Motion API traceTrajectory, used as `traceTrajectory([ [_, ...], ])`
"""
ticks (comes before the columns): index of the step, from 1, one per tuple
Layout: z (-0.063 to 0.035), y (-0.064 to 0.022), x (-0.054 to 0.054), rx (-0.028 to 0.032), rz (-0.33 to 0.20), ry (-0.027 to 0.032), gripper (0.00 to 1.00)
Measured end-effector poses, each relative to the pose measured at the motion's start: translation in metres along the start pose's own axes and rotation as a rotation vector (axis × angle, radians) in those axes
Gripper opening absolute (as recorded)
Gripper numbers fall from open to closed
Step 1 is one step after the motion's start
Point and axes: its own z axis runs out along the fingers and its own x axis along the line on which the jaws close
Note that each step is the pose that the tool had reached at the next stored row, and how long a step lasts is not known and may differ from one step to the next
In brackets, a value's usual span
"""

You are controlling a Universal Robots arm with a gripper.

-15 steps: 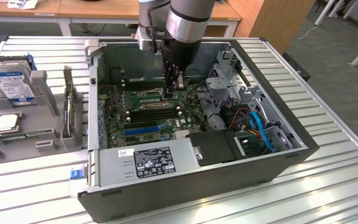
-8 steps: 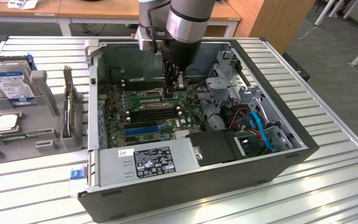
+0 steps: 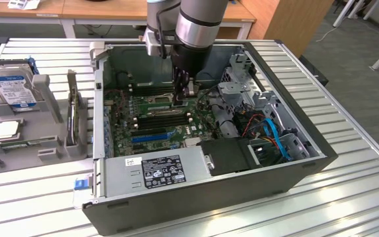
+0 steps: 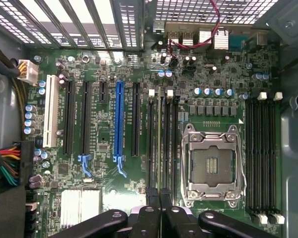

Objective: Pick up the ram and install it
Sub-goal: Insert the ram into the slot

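Ram (image 4: 161,148) sits edge-on between the gripper (image 4: 159,210) fingers (image 4: 148,218), which are pinched narrow on its near end; the stick runs away from the camera along the bank of memory slots (image 4: 169,144) between the CPU socket (image 4: 212,166) and the blue slot (image 4: 119,121). It looks lined up over one slot of that bank. Cannot tell if its lower edge is touching the slot or just above it. Socket is empty, with its metal frame shut around bare contacts. A second memory bank (image 4: 260,158) on the socket's other side looks empty. Further off is the perforated rear wall (image 4: 213,10) of the case with a red cable (image 4: 216,20) looped near it. In the exterior view the arm (image 3: 196,24) reaches straight down into the open case (image 3: 308,163), over the motherboard's middle, with the power supply (image 3: 160,170) along the near edge. Outside the case, on the exterior view's left, a tray (image 3: 51,148) holds the hard drive (image 3: 12,86), well apart. Judged step: pick-up done, insertion in hand, not seated. Insertion calls for the stick's edge parallel to the slot, end clips open, notch matched, and a straight even press. A tilt could jam it.
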Motion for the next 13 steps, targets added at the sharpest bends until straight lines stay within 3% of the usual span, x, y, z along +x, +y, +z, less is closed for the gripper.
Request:
traceTrajectory([
  [13, 0.0133, -0.0010, 0.001, 0.0000, 0.000, -0.0001, 0.12],
])
